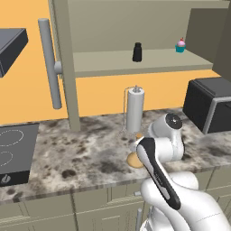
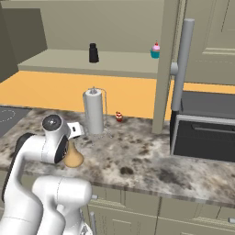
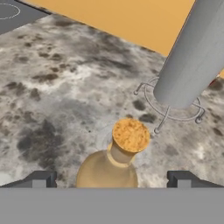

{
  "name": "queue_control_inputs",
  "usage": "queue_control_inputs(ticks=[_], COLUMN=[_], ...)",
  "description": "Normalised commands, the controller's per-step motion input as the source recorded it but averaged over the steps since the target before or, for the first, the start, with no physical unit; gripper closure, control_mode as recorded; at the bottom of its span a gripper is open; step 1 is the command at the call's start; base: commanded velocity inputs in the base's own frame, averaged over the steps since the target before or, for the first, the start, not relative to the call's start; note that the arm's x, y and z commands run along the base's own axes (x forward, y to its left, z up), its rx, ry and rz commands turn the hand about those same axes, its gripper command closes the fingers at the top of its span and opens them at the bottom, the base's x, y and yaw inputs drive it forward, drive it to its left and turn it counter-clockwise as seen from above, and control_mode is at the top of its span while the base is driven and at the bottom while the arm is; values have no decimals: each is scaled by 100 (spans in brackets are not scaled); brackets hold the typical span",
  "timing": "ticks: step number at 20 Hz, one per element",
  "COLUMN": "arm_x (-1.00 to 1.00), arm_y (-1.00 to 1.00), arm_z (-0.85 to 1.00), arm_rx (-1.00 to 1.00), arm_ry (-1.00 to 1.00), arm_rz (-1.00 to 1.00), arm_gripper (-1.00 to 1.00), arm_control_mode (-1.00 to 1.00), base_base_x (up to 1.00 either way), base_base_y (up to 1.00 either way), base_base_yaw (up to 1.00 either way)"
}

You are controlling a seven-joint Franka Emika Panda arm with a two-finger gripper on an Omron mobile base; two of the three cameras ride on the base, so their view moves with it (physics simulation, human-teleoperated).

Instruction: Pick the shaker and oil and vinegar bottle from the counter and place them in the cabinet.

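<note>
The black shaker (image 1: 137,52) (image 2: 93,53) stands on the shelf of the open cabinet (image 1: 103,64) (image 2: 59,62). The tan oil and vinegar bottle (image 3: 107,173) stands upright on the speckled counter (image 1: 81,153) (image 2: 147,156) (image 3: 57,96), its orange stopper toward the hand camera. Its bulbous base (image 1: 133,159) (image 2: 73,159) peeks out from under my wrist. My gripper (image 3: 111,180) hangs just above the bottle, open, with one dark fingertip (image 3: 40,179) on each side of the bottle's shoulders. Nothing is held.
A paper-towel roll (image 1: 135,109) (image 2: 93,111) (image 3: 192,57) on a wire stand rises close behind the bottle. A cupcake (image 1: 180,45) (image 2: 155,50) sits on the shelf, and a small red item (image 2: 119,116) on the counter. A black oven box (image 1: 210,106) (image 2: 204,128) stands right, the stovetop (image 1: 13,153) left.
</note>
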Motion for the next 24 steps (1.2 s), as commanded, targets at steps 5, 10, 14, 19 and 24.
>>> queue_control_inputs(ticks=[5, 10, 14, 19, 24], arm_x=[3, 15, 3, -5, -18], arm_y=[0, 0, -1, -2, -3], arm_z=[-10, -12, -17, -7, -8], arm_rx=[0, 0, 0, 0, 1], arm_ry=[0, 0, -2, -5, -6], arm_rz=[-4, -6, -3, -1, 0], arm_gripper=[-100, -100, -100, -100, -100], arm_control_mode=[-100, -100, -100, -100, -100], base_base_x=[0, 0, 0, 0, 0], base_base_y=[0, 0, 0, 0, 0], base_base_yaw=[0, 0, 0, 0, 0])
